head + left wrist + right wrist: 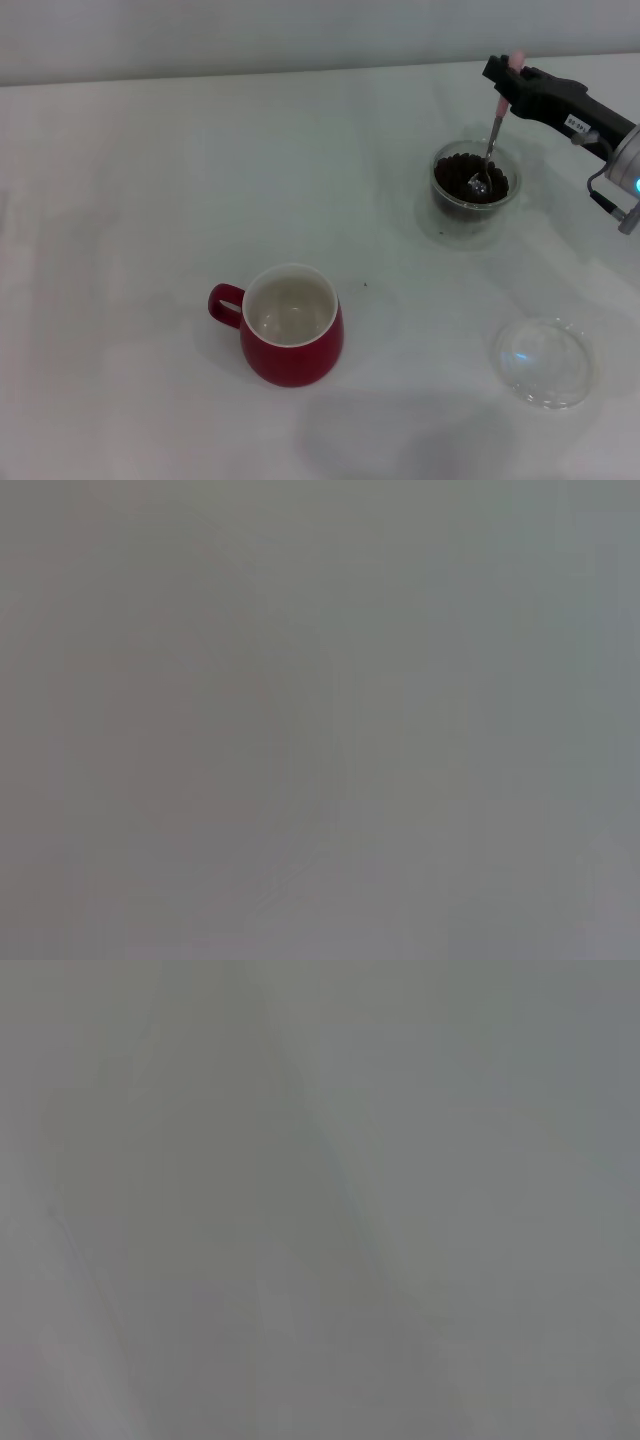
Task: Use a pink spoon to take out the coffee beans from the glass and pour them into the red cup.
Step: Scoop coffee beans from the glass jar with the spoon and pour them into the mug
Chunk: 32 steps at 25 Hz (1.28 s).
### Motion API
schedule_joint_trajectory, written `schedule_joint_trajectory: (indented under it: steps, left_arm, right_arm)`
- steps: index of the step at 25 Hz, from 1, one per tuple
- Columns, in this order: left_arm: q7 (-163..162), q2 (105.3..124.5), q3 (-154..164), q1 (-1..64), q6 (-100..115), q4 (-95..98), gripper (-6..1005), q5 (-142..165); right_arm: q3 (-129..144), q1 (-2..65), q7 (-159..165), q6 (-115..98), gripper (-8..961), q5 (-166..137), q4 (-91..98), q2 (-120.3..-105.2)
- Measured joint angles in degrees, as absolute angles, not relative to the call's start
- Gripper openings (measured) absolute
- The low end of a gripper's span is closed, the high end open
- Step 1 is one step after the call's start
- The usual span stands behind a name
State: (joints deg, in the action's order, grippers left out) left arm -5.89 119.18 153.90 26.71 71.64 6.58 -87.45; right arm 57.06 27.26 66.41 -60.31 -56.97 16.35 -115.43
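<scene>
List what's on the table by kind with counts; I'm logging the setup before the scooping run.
Red cup: 1
Glass holding the coffee beans: 1
Pink spoon, held by the right tool, bowl in the beans: 1
Clear round dish: 1
Total: 4

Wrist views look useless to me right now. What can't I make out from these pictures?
- Both wrist views: flat grey, nothing readable.
- Left hand: in no view.
- Right hand: head view shows it shut on the pink spoon, handle partly covered.
- Spoon bowl rests among the coffee beans in the glass; whether it carries beans is too small to tell.
- Red cup: inside looks bare, its floor only partly visible.
</scene>
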Motion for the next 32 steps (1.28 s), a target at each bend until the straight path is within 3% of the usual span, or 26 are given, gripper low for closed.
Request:
schedule_joint_trajectory:
  steps: [32]
  left_arm:
    - [-5.89,119.18,153.9,26.9,71.63,6.5,801,-87.45]
  right_arm:
    - [57.21,27.02,89.19,-52.6,149,-57.04,16.34,-115.28]
